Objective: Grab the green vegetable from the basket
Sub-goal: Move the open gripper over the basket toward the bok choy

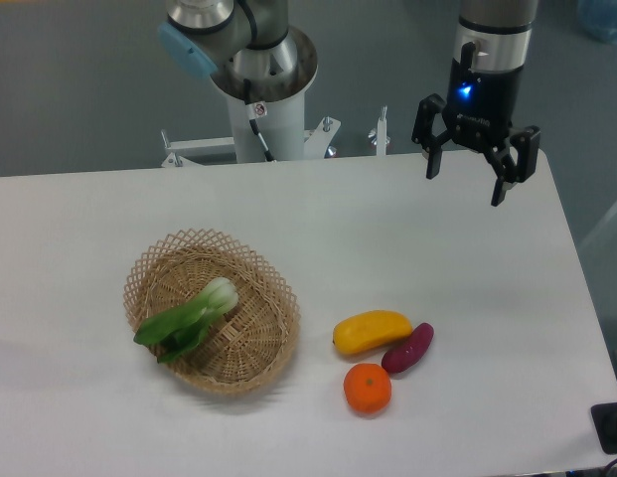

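Note:
The green vegetable [189,318], a small bok choy with a pale stem and dark leaves, lies inside the light tan wicker basket [273,313] at the table's left-centre, its leaves hanging toward the basket's left rim. My gripper [465,187] hangs high over the table's far right corner, well away from the basket. Its fingers are spread apart with nothing between them.
A yellow fruit [371,331], a purple sweet potato [408,348] and an orange [368,388] sit together to the right of the basket. The arm's base column [263,109] stands behind the table's far edge. A dark object [611,427] sits at the lower right corner.

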Controlling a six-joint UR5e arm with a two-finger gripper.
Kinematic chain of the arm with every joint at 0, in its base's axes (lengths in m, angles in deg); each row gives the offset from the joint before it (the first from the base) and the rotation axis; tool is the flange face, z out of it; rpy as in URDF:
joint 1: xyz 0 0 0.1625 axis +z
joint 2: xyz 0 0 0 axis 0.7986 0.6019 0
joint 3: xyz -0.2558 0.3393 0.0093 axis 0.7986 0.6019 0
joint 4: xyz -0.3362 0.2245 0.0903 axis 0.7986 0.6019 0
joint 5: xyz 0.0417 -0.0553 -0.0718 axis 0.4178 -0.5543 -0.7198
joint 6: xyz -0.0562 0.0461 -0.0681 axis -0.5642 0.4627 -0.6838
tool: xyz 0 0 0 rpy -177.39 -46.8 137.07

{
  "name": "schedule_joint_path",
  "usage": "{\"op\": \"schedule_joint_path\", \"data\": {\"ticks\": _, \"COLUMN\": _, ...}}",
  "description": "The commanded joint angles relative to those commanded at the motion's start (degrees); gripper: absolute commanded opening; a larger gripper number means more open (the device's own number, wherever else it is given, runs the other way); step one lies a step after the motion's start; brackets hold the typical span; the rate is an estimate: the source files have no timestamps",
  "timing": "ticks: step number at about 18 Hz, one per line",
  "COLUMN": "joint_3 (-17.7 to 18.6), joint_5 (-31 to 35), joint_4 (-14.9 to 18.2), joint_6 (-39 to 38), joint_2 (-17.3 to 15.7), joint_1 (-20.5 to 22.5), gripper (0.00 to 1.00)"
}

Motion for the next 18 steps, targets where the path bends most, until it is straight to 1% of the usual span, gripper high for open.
{"op": "schedule_joint_path", "data": {"ticks": 1, "joint_3": 0.09, "joint_5": 0.0, "joint_4": -0.17, "joint_6": 0.0, "joint_2": -0.09, "joint_1": 0.0, "gripper": 1.0}}
{"op": "schedule_joint_path", "data": {"ticks": 2, "joint_3": 0.96, "joint_5": 0.0, "joint_4": -0.26, "joint_6": 0.09, "joint_2": -0.26, "joint_1": -0.09, "gripper": 1.0}}
{"op": "schedule_joint_path", "data": {"ticks": 4, "joint_3": 0.97, "joint_5": -0.17, "joint_4": -0.7, "joint_6": -0.09, "joint_2": -0.35, "joint_1": -0.09, "gripper": 1.0}}
{"op": "schedule_joint_path", "data": {"ticks": 7, "joint_3": 1.93, "joint_5": -0.09, "joint_4": -0.7, "joint_6": -0.78, "joint_2": -0.88, "joint_1": -0.17, "gripper": 1.0}}
{"op": "schedule_joint_path", "data": {"ticks": 9, "joint_3": 2.2, "joint_5": -0.35, "joint_4": -0.88, "joint_6": -4.55, "joint_2": -1.23, "joint_1": -0.7, "gripper": 1.0}}
{"op": "schedule_joint_path", "data": {"ticks": 11, "joint_3": 2.29, "joint_5": -1.66, "joint_4": -0.79, "joint_6": -7.37, "joint_2": -1.41, "joint_1": -2.28, "gripper": 1.0}}
{"op": "schedule_joint_path", "data": {"ticks": 14, "joint_3": 3.77, "joint_5": -2.02, "joint_4": -0.88, "joint_6": -10.28, "joint_2": -2.55, "joint_1": -3.33, "gripper": 1.0}}
{"op": "schedule_joint_path", "data": {"ticks": 18, "joint_3": 4.39, "joint_5": -2.11, "joint_4": -0.88, "joint_6": -16.07, "joint_2": -2.46, "joint_1": -4.48, "gripper": 1.0}}
